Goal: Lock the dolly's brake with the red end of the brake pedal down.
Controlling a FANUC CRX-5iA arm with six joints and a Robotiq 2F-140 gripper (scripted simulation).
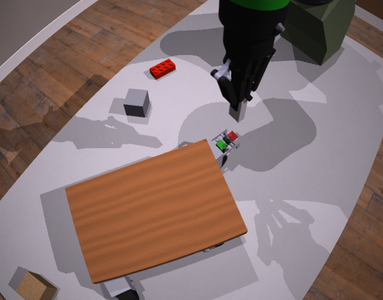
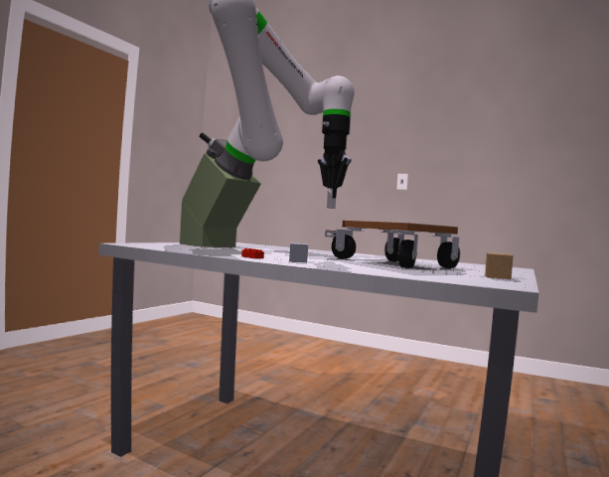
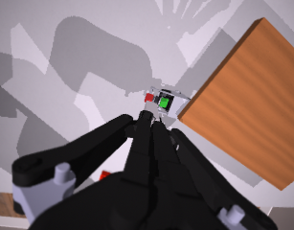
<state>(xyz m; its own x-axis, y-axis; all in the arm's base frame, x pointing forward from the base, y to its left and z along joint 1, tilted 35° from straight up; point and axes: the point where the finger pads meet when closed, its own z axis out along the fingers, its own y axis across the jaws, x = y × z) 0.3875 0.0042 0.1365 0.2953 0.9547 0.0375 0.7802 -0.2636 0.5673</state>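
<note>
- Our black two-finger gripper (image 1: 238, 112) is fully closed, holds nothing and hangs in the air, touching nothing.
- The red end of the brake pedal (image 1: 232, 134) lies just below the tips, beside the green end (image 1: 221, 144), on the caster at the far right corner of the wooden-topped dolly (image 1: 152, 206) on the grey table (image 2: 314, 279).
- We judge the approach step in hand; next we must descend and press the red end down.
</note>
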